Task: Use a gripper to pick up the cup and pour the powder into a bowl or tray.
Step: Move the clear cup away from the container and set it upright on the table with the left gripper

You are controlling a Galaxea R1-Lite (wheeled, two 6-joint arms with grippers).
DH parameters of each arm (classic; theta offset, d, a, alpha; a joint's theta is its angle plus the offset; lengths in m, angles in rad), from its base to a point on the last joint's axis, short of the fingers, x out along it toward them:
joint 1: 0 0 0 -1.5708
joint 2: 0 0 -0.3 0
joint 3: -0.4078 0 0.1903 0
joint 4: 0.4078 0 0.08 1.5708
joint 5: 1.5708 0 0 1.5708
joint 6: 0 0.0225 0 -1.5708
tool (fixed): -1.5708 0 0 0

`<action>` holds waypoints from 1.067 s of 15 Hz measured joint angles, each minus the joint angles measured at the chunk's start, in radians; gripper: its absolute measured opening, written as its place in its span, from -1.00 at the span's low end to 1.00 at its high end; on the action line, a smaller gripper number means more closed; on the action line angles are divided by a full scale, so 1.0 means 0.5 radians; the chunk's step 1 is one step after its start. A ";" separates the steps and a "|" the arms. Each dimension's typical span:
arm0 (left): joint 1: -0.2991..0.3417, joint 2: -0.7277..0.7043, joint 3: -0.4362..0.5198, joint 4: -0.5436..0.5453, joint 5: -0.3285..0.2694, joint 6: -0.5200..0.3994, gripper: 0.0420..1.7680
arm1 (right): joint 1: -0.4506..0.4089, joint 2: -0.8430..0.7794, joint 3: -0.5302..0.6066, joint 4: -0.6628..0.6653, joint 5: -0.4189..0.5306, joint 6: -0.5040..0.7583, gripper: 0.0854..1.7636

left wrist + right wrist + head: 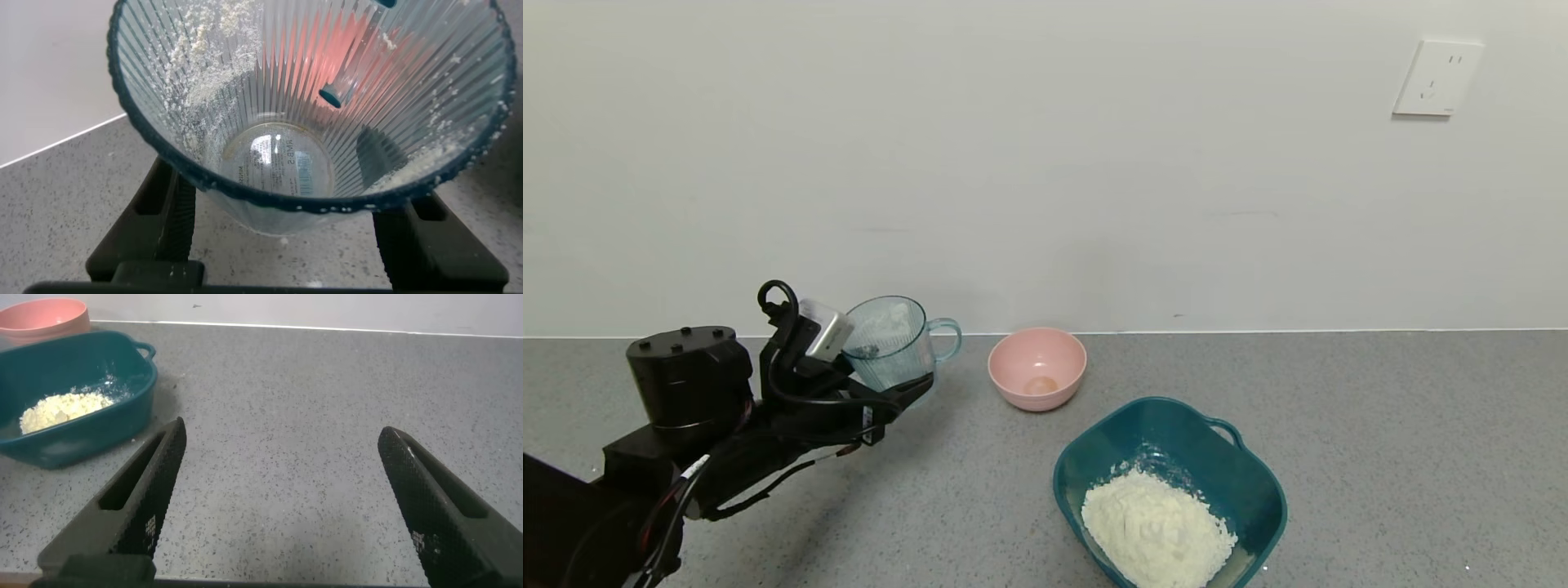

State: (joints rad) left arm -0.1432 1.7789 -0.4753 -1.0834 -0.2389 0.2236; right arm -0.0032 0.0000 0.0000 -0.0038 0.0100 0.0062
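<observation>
Left gripper point(894, 384) grips the cup point(892, 343), fingers closed on its sides, at 9 o'clock of the pink bowl point(1037, 367). Left wrist view alone shows the cup point(278, 122) nearly empty, powder dust stuck to the ribs. Teal basin point(1176, 482) at 5 o'clock of the pink bowl holds the powder point(1156, 527). Only the right wrist view shows the right gripper point(282, 502), wide open, holding nothing, basin point(98, 384) at 10 o'clock.

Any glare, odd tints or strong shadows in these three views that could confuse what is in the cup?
Left wrist view: the cup fills the frame; its ribbed glass shows a pink glow and a bright reflection on the base, with only powder specks clinging inside. Head view: even light, soft shadows under the left claw and basin. Right wrist view: no glare; the right claw hangs open over the counter.
</observation>
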 joint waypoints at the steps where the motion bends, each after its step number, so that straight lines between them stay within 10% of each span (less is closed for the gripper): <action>1: 0.028 0.039 -0.027 0.000 -0.001 -0.015 0.39 | 0.000 0.000 0.000 0.000 0.001 0.000 0.94; 16: 0.109 0.761 -0.490 -0.050 0.013 -0.220 0.39 | 0.000 0.000 0.000 0.000 0.001 -0.001 0.94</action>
State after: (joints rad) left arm -0.0885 2.1596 -0.7202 -1.1083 -0.2323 0.1138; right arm -0.0032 0.0000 0.0000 -0.0038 0.0104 0.0057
